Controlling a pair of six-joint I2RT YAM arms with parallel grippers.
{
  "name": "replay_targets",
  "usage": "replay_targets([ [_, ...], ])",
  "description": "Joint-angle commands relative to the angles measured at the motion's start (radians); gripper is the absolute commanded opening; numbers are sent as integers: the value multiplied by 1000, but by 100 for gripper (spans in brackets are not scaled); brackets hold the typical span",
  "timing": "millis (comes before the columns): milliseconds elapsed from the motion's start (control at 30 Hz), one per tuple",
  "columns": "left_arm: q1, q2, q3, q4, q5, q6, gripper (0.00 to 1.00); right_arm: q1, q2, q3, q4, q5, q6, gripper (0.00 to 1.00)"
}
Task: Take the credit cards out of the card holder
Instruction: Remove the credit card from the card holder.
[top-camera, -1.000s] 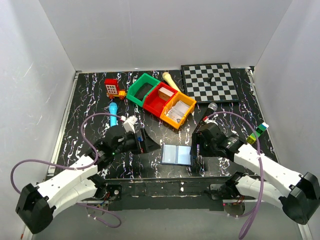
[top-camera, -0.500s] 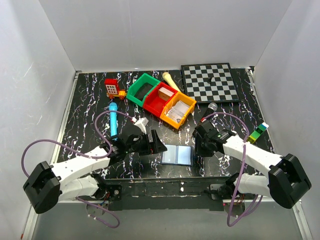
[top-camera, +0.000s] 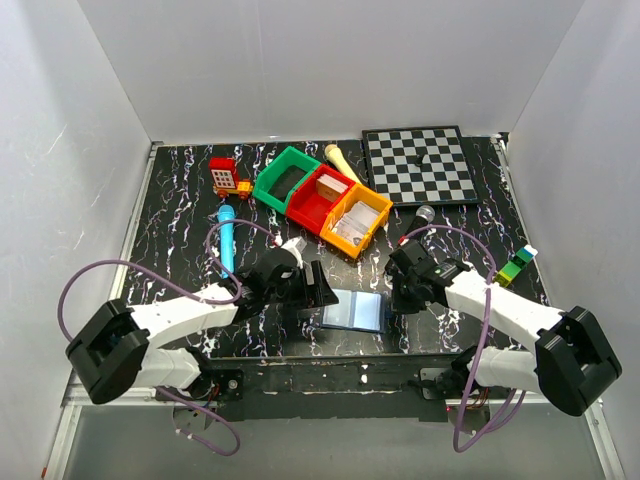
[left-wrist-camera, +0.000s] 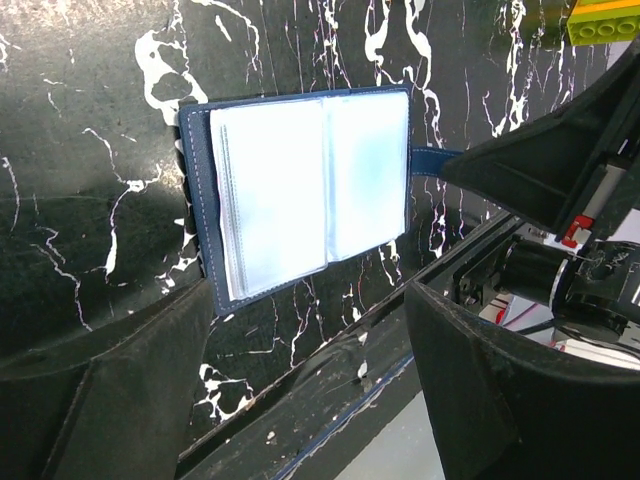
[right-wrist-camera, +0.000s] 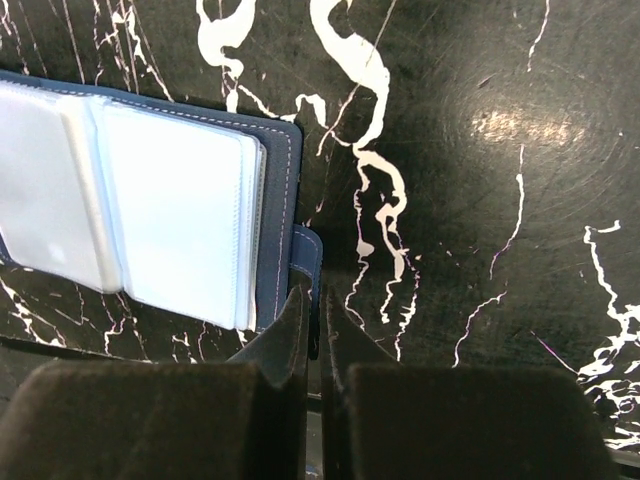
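Card holder lies open at the near table edge. My right gripper pinches its strap, anchoring it; left gripper stands spread beside it. Next move, I judge: left fingers must catch a card edge.

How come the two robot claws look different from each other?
The left claw has its fingers spread wide open; the right claw is squeezed shut. The left claw holds nothing, while the right claw pinches the little blue strap on the card holder. The left claw is at the card holder's left side, the right claw at its right. Both are black and low by the open card holder.
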Motion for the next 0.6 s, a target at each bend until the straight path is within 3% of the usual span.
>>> replay_targets([
  [0, -15, 40, 53, 38, -6, 10, 76, -3, -43, 36, -19, -46, -38, 1],
  [267, -33, 147, 90, 67, 11, 34, 61, -3, -51, 16, 17, -125, -93, 1],
  [567, -41, 176, 84, 56, -21, 40, 66, -3, -29, 24, 9, -109, -109, 1],
])
